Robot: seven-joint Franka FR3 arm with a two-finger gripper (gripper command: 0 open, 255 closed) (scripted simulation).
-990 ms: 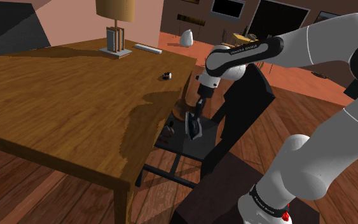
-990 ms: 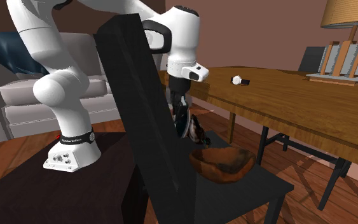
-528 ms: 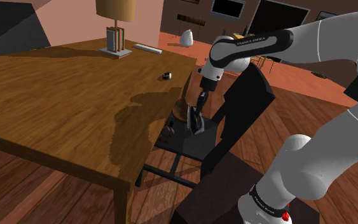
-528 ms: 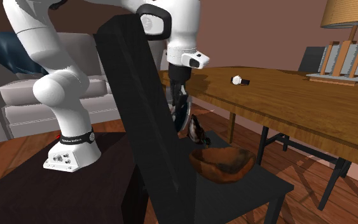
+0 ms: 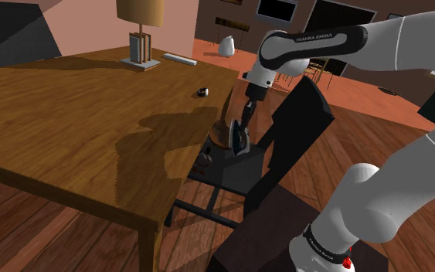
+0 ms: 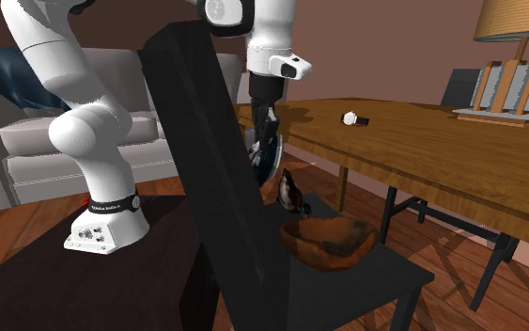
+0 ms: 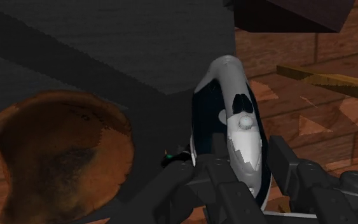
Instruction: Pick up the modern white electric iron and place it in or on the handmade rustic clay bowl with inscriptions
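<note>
My black gripper is shut on the iron, a white and dark blue one that hangs nose down from the fingers above the black chair seat. In the second exterior view the iron hangs beside the chair back, under the gripper. The brown clay bowl rests on the seat, off to the second exterior view's right and lower than the iron. In the wrist view the iron is clasped between the fingers, with the bowl beside it on the seat.
A small dark object lies on the seat between iron and bowl. The wooden table stands right against the chair and carries a lamp and a small round thing. A grey sofa stands behind the arm.
The gripper has risen with the iron in it, lifting it higher above the chair seat. The bowl has not moved.
</note>
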